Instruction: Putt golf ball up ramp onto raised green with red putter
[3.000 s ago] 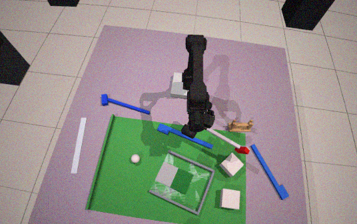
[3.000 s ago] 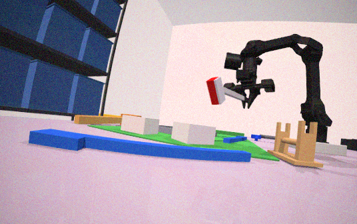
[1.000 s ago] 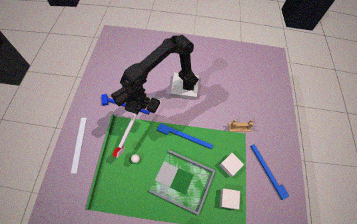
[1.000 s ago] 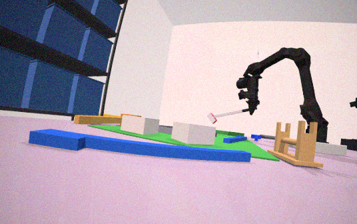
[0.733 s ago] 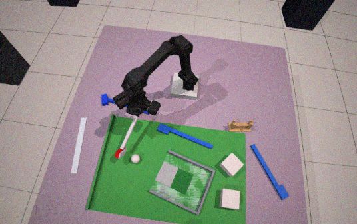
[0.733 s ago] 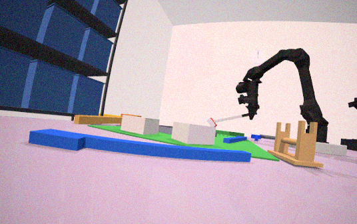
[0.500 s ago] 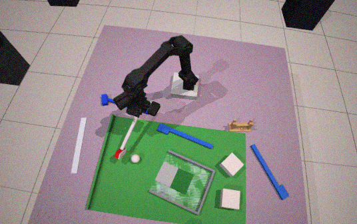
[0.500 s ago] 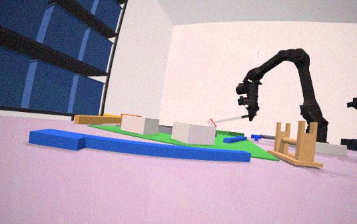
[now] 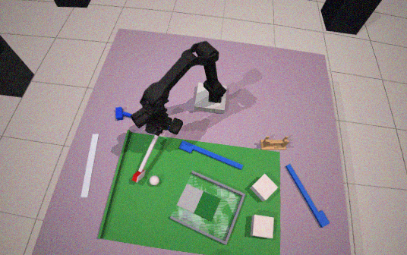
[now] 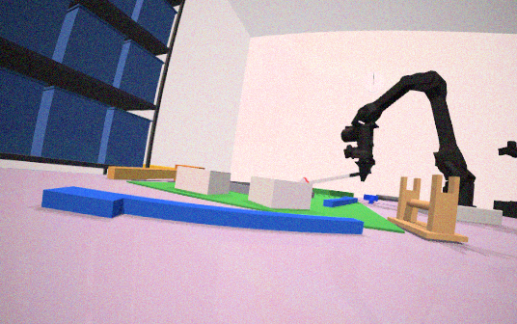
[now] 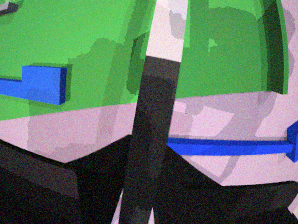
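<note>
At nine o'clock of the golf ball [image 9: 154, 180], just beside it, I am resting the red putter [image 9: 146, 160] head, my gripper [image 9: 159, 133] clamped on its grip.

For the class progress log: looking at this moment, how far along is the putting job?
Done: the tool is shut on the red putter, gripping its shaft. In hand: the red head sits low on the green turf, just beside the golf ball, which looks lined up for a stroke. Left: the ball is not yet on the raised green, so the putt up the ramp remains.
</note>
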{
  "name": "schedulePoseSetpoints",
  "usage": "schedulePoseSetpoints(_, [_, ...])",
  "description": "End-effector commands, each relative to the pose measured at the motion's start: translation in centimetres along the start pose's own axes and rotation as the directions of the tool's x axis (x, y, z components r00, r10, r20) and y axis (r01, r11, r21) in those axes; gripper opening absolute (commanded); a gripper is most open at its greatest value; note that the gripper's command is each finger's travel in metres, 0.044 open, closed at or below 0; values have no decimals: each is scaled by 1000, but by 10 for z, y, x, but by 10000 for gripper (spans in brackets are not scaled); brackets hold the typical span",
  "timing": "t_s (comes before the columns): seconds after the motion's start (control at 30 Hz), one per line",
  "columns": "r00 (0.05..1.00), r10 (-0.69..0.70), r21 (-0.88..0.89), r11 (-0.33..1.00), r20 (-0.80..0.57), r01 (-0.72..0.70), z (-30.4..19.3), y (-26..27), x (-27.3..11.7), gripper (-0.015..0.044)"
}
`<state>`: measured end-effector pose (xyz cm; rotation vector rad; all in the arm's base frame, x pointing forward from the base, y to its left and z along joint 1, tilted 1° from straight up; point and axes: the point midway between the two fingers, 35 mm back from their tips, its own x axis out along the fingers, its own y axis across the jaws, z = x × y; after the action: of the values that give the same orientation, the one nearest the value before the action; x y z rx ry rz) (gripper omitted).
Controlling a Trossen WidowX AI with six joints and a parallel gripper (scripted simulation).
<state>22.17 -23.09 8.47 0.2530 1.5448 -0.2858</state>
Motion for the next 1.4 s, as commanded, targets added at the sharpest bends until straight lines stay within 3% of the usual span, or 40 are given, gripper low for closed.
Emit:
schedulePoseSetpoints(0.0, [1000, -1, 0, 1000, 2, 1, 0, 0, -1, 0])
schedulePoseSetpoints(0.77, [1000, -2, 10, 1000, 1, 2, -1, -26, 3, 0])
schedulePoseSetpoints(1.1, [1000, 4, 4, 1000, 7, -4, 3, 99, 2, 0])
schedulePoseSetpoints(1.37, [1000, 4, 3, 1000, 7, -4, 3, 108, -9, 0])
